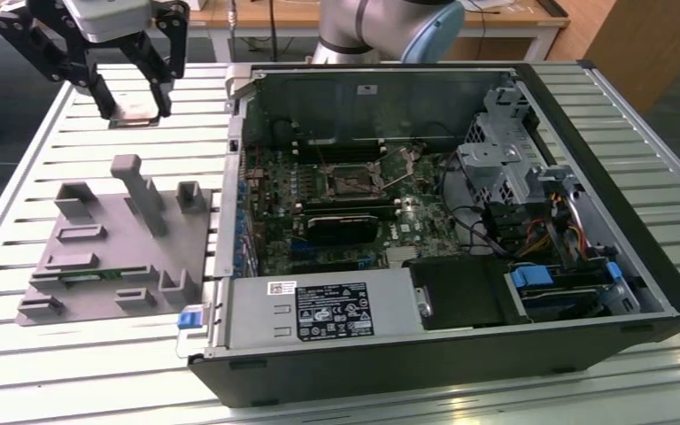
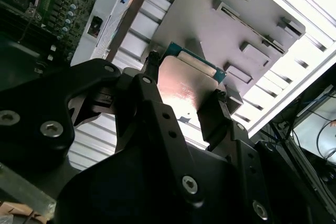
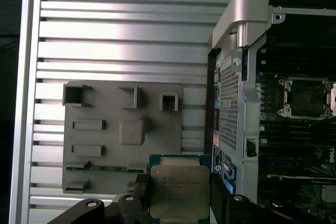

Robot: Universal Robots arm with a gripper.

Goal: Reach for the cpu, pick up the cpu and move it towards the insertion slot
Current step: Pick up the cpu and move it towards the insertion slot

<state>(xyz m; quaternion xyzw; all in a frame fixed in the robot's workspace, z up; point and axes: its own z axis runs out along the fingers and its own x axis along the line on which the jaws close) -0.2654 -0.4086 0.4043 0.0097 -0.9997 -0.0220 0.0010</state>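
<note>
My gripper (image 1: pixel 135 108) hangs high above the slatted table at the exterior view's left, shut on the cpu (image 1: pixel 137 113). In both wrist views the cpu (image 3: pixel 178 190) (image 2: pixel 186 85) is a silvery square chip with a green rim, clamped by its opposite edges between the black fingers (image 3: pixel 140 192) (image 2: pixel 219 109). The insertion slot (image 1: pixel 350 183) (image 3: pixel 307 97), a dark square socket in a silvery frame, sits on the motherboard inside the open computer case, well off to the exterior view's right of the gripper.
A grey parts holder (image 1: pixel 92 248) (image 3: pixel 121 129) with raised blocks lies on the slatted table (image 1: pixel 68 115) beside the case. The case wall (image 1: pixel 231 177) (image 3: pixel 236 30) stands between the gripper and the motherboard. A black card (image 1: pixel 337 227) sits below the socket.
</note>
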